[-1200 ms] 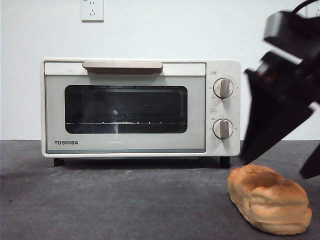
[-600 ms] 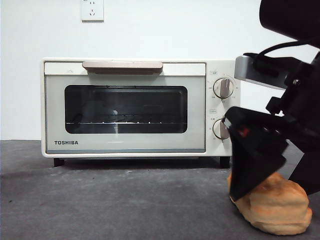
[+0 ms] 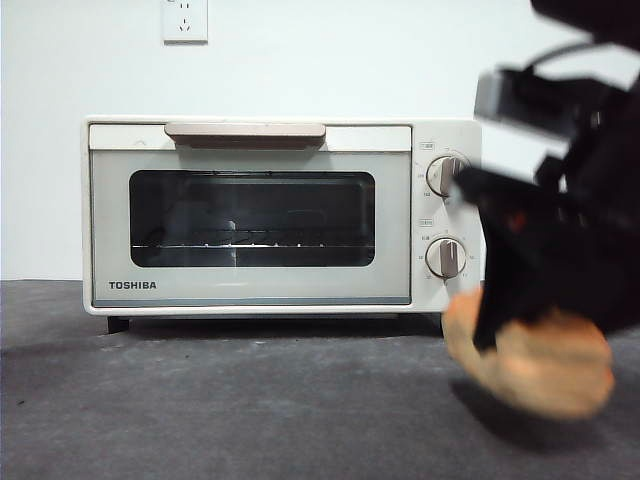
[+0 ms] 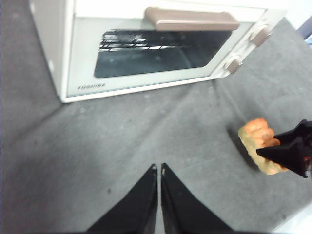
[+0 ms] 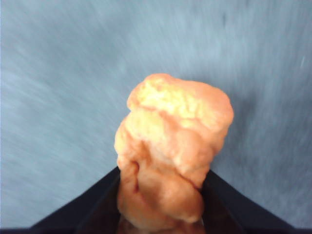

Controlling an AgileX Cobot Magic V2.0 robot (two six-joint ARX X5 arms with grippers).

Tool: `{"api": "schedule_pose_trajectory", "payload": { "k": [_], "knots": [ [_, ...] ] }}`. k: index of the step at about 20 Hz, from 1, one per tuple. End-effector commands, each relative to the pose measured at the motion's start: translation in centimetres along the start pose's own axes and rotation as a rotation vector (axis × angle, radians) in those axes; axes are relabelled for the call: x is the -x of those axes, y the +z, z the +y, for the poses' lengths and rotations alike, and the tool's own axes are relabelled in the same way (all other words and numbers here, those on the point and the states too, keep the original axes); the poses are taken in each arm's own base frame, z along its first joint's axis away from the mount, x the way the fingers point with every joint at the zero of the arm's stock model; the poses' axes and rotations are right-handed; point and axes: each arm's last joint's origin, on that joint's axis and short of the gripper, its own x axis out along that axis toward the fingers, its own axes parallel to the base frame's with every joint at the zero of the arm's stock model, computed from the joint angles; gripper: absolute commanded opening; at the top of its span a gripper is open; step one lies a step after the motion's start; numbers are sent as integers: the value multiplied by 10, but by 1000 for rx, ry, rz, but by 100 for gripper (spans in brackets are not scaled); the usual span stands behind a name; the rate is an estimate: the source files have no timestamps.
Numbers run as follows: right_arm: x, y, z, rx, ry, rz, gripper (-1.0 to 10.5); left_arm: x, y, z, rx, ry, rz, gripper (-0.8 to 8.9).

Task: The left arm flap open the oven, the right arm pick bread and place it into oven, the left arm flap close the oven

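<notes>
Cream oven (image 3: 280,215): stands at the far left-centre of the table (image 3: 200,400), door shut, beige handle (image 3: 245,133) along the top of the door.
Oven inside: through the dark glass window (image 3: 252,218) only a wire rack shows; nothing can be made out on it.
Knobs (image 3: 446,175): two, one above the other at the oven's right end, partly crossed by the dark arm in the front view.
Left gripper (image 4: 159,168): hangs above bare grey table near the oven's front, holding nothing, its jaws pressed together with a thin slit between them.
Bread (image 3: 530,360): right of the oven and nearer, raised off the table with its shadow below it.
Bread axis: long axis runs left to right in the front view; it is motion-blurred there.
Right gripper (image 5: 161,195): its jaws are clamped on both sides of the bread, whose far end sticks out past them.
Hidden: the right arm (image 3: 570,230) is blurred and cut by the right edge, covering the bread's upper part.
</notes>
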Motion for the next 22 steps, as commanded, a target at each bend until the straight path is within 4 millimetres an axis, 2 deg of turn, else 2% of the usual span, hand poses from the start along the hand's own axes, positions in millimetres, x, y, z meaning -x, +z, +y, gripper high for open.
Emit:
{"api": "schedule_pose_trajectory", "payload": {
  "k": [1, 6, 13, 17, 22],
  "knots": [
    [14, 12, 8, 34, 31, -52, 203, 0, 11, -3, 0, -26, -54, 17],
    [50, 28, 13, 56, 68, -127, 203, -18, 31, -7, 0, -80, -111, 18],
    [94, 41, 16, 104, 98, -191, 203, -72, 61, -18, -71, -72, -136, 18],
    [107, 45, 17, 112, 108, -214, 204, -101, 81, -25, -107, -81, -172, 18],
    [111, 45, 16, 110, 115, -230, 204, -139, 93, -29, -160, -39, -113, 17]
  ]
}}
